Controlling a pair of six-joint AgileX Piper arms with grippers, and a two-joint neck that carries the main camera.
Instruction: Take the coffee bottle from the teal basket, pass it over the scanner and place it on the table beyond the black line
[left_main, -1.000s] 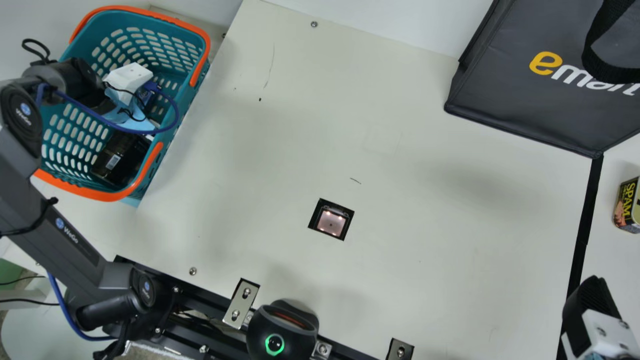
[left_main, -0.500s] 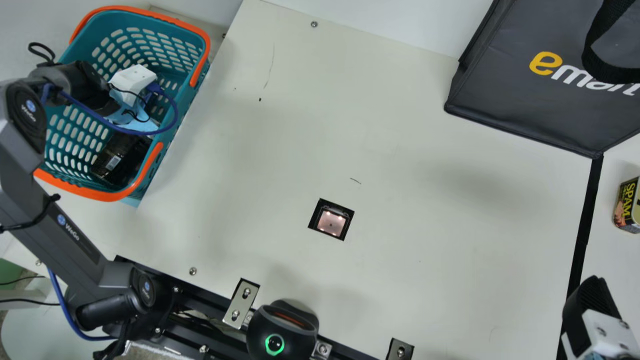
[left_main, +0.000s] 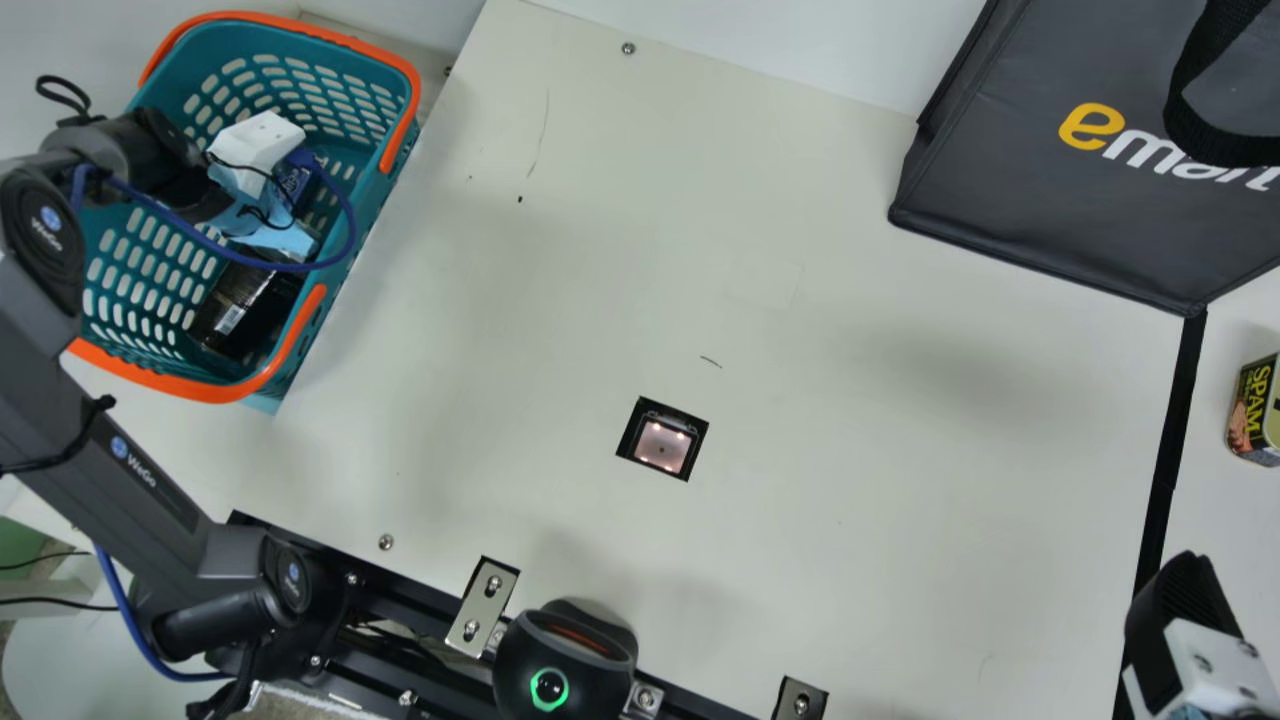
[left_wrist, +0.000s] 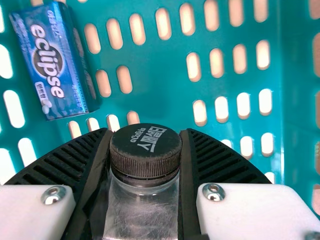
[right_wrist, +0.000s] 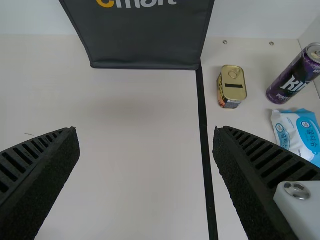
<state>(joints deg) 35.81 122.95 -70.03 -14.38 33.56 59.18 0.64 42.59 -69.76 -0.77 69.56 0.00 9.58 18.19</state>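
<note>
While the left hand (left_main: 256, 142) grips the bottle (left_wrist: 142, 212), its view shows the cap (left_wrist: 145, 152), the main view orange handles (left_main: 160, 380)

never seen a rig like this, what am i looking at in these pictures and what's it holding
This is a robot with two black arms at a cream table. The main view comes from a camera on its neck, the wrist views from one on each arm.

The left gripper is down in the teal basket, its fingers closed around the dark-capped coffee bottle, near a blue box.

The lit square in the table is the scanner. Beyond the black line are a small tin, a purple can and a white-and-blue packet; a dark bag is at the far side.

The right gripper, over the table, is open and holds nothing.
</note>
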